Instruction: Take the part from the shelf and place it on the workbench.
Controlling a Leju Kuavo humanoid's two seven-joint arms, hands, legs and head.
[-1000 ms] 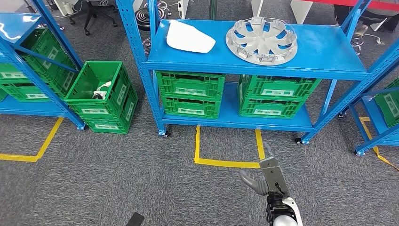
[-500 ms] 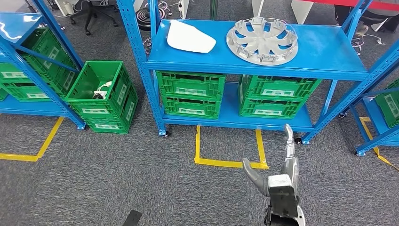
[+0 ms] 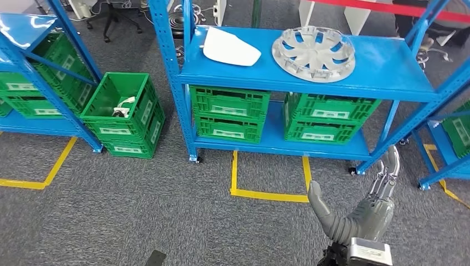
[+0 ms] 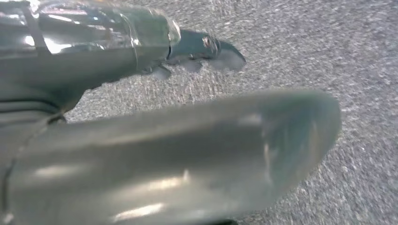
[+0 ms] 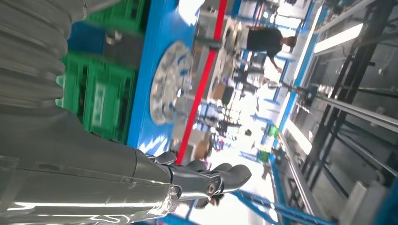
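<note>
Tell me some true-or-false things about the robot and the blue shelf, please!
1. The silver wheel cover lies on the blue shelf's top level. True.
2. The right hand is holding the wheel cover. False: it holds nothing and is above the carpet, short of the shelf.
3. A white part lies left of the wheel cover. True.
4. The crates under the top level are red. False: they are green.
5. The left hand is over grey carpet. True.
</note>
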